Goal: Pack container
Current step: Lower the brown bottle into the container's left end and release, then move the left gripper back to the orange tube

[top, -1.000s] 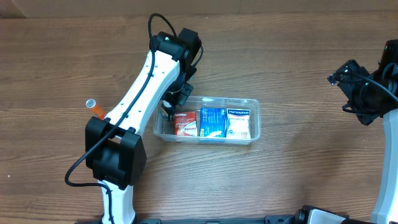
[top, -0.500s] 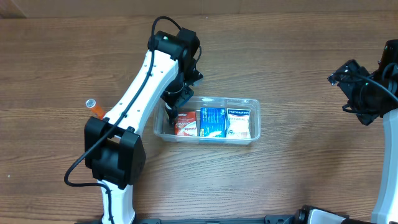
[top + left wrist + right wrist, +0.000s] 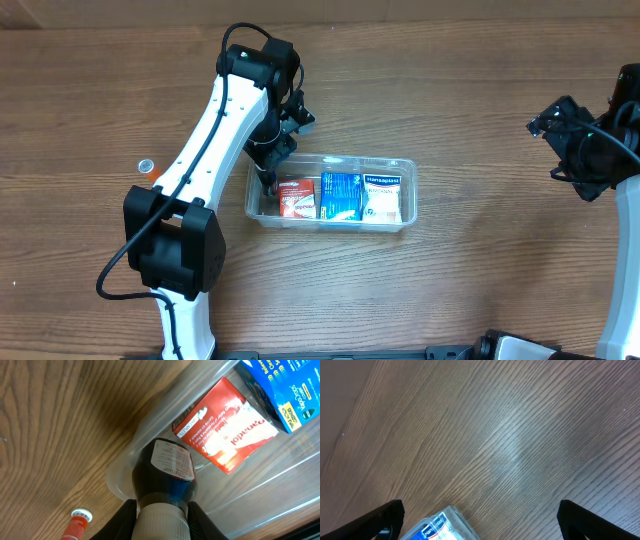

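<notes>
1. As the left pincer [image 3: 268, 176] hangs over the left end of the container [image 3: 335, 227], it is clamped on a dark bottle [image 3: 162, 480], gripping it by the pale cap end; the bottle's labelled base points down into the tub.
2. The container sits on the wooden worktop [image 3: 480, 80] about midway across, its long axis running left to right; three boxes lie side by side in it, a red box [image 3: 297, 197] leftmost, a blue box [image 3: 341, 196] in the middle and a white box [image 3: 383, 193] at the right.
3. The coming move seems to turn on one relation; the only free gap, between the tub's left wall and the red box, already has the held bottle down in it, so opening the pincer should do, though the gap looks tight.
4. The right pincer [image 3: 565, 140] stands wide and empty, well apart at the right edge; the left arm is far nearer.
5. The red box reads "Panadol" in the left wrist view; the white box reads "Hansaplast" overhead; print on the blue box and the bottle's base label is too small to read.
6. An orange tube [image 3: 150, 168] lies on the worktop left of the tub, not yet packed.
</notes>
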Controlling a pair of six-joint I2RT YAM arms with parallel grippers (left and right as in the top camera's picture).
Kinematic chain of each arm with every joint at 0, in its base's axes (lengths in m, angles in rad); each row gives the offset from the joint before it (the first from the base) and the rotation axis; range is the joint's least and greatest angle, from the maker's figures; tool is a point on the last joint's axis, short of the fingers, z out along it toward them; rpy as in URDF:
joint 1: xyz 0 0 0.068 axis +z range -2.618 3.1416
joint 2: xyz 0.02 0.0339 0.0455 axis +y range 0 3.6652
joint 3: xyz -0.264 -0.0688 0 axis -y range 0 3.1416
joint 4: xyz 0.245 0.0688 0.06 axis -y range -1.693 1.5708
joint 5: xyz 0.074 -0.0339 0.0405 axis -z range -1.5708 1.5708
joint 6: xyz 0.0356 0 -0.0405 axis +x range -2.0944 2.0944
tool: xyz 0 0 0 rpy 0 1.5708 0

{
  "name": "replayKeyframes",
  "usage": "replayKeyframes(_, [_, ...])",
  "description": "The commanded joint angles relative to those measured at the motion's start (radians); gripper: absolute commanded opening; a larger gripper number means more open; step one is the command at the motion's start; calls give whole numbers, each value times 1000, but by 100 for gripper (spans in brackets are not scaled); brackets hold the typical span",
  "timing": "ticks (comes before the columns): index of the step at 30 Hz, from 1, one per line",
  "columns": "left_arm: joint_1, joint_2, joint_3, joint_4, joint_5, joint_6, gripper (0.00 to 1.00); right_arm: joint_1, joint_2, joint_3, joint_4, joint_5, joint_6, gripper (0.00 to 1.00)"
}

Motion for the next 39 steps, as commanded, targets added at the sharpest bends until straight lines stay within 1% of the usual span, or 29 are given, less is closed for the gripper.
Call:
replayKeyframes(1, [7,8,23,2,-6,19,28,-2,-3,12,3,2,-4,100])
replayKeyframes(6, [8,8,-22,26,-7,19,34,-2,-3,12,3,2,-4,100])
replayKeyframes(12, [8,8,-28,53,-10,-31,33,-2,-3,13,3,2,-4,100])
replayKeyframes(18, [8,8,-28,36,-43,-44,34,-2,-3,13,3,2,-4,100])
replayKeyframes(23, [4,8,-28,11,-78,52,31,-2,-3,13,3,2,-4,100])
replayKeyframes(25, [3,8,-28,4,-43,136,33,-2,-3,13,3,2,-4,100])
replayKeyframes(28, [3,8,-28,-6,-3,188,33,-2,-3,13,3,2,-4,100])
replayKeyframes(32, [3,8,-28,-6,-5,188,36,-2,-3,12,3,2,-4,100])
replayKeyframes(35, [4,8,-28,5,5,187,40,-2,-3,13,3,2,-4,100])
replayKeyframes(37, [4,8,-28,16,45,187,44,-2,-3,12,3,2,-4,100])
replayKeyframes(39, [3,8,-28,28,50,174,43,-2,-3,13,3,2,-4,100])
